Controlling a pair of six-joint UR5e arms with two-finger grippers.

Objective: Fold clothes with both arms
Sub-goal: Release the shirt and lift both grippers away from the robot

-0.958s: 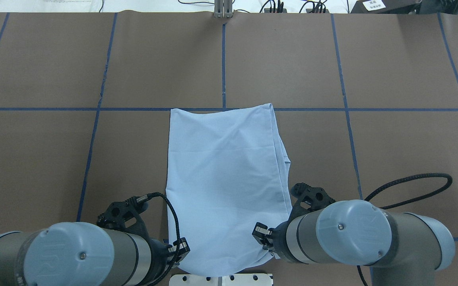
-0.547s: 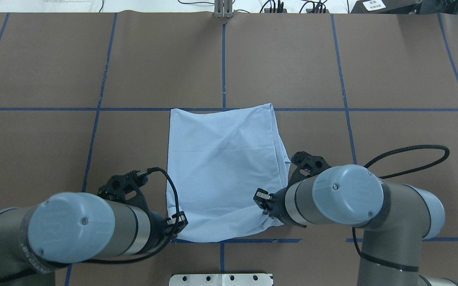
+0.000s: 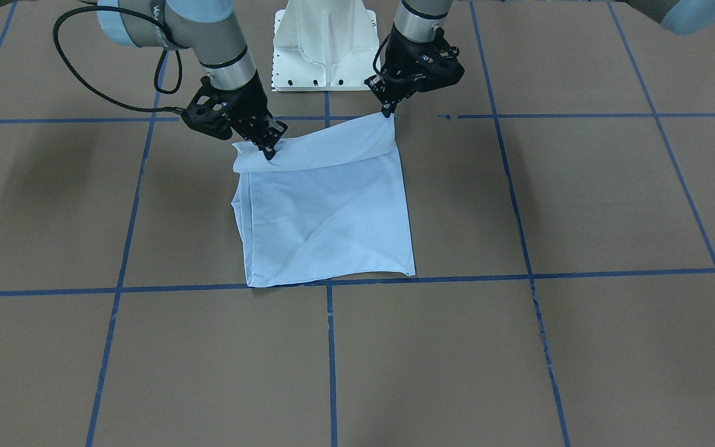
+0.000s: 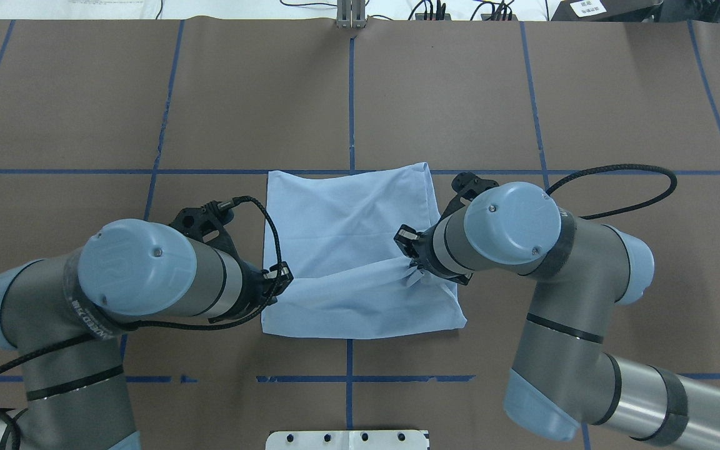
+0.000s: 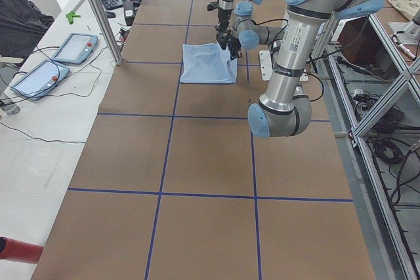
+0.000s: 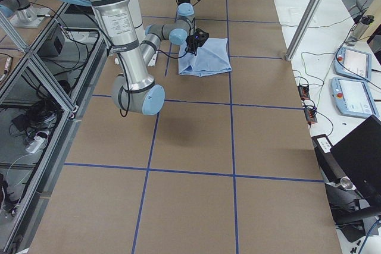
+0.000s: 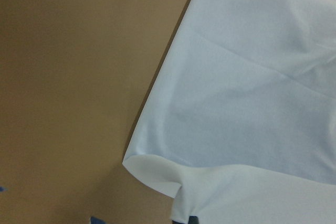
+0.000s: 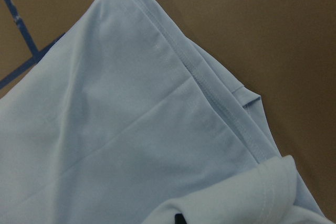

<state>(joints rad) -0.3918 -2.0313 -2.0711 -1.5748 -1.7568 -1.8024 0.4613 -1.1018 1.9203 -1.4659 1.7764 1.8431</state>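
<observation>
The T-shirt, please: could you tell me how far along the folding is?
Done: the sides of the T-shirt look folded in, leaving a narrow rectangle with stacked hems along one side. In hand: the left gripper and right gripper each pinch a corner of the edge nearest the robot, raised and doubled over the body. Left: lay that edge onto the far edge, then release.

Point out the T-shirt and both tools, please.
T-shirt [image 3: 326, 223], exterior front-facing view, flat middle of the cloth.
left tool [image 3: 388, 113], exterior front-facing view, fingertips at the lifted corner.
right tool [image 3: 269, 153], exterior front-facing view, fingertips at the lifted corner.
</observation>
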